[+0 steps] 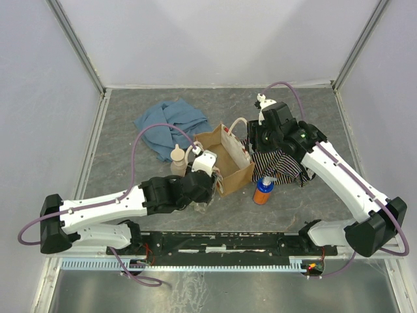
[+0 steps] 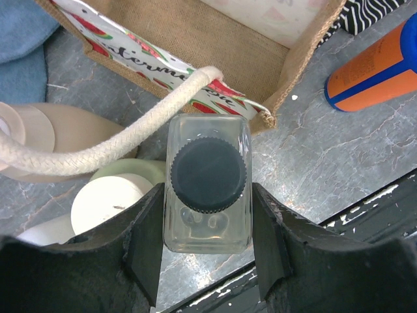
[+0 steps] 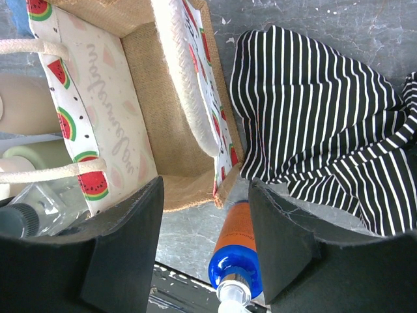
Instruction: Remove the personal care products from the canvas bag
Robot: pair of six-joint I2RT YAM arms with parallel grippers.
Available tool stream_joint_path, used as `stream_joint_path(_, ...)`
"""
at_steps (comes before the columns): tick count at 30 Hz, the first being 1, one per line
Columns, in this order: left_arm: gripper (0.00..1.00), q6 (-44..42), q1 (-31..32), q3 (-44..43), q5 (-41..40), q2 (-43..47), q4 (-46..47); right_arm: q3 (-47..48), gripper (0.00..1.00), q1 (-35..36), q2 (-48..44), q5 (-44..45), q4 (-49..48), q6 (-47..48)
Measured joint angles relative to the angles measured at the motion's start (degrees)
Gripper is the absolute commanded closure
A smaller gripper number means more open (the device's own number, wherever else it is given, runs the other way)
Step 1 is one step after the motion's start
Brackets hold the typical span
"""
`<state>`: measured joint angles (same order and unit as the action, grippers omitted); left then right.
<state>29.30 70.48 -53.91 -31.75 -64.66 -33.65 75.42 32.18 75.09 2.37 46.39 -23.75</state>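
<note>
Top view: canvas bag (image 1: 229, 160), mouth open, near the middle of the grey marbled desk (image 1: 117, 160). Blue cloth (image 1: 171, 125) bunched behind and to its left. Striped cloth (image 1: 287, 166) heaped against its right side.

Left hand (image 2: 207, 195): clenched on a clear square bottle (image 2: 208, 228) with a dark ribbed cap, one finger pressed to each flat side. Bottle cap-up and outside the bag, just beside the watermelon-printed panel at the near left corner. Contact between its base and the desk not determinable. Cream rope handle (image 2: 98, 151) draped out of the bag, across the beige bottle (image 2: 71, 134).

To the left of the left hand: the beige bottle on the desk outside the bag. Nearer the hand, a pale green bottle (image 2: 127, 171) with a white cap, touching the beige one or very nearly so.

Right hand (image 3: 207, 192): released, grasping nothing, fingers well apart, poised above the near right corner of the bag. Visible below through the gap: the burlap edge of the bag and the blue-and-orange bottle (image 3: 236, 251). Bottle out on the desk just beside that corner, near the hem of the striped cloth.
</note>
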Motion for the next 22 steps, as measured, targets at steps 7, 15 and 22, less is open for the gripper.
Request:
stream_joint_path(7,0.23,2.3,0.0,1.8,-1.5,0.5,2.1,1.0,0.36,0.0,0.0,-0.9,1.3,-0.9)
stream_joint_path(15,0.08,4.4,0.0,-1.2,-2.2,1.6,1.8,4.7,0.3,0.0,0.0,-1.6,5.3,-1.5)
stream_joint_path(22,0.01,7.5,-0.1,-20.0,-10.2,-0.1,-10.6,14.3,0.24,0.0,1.4,1.2,11.0,-1.3)
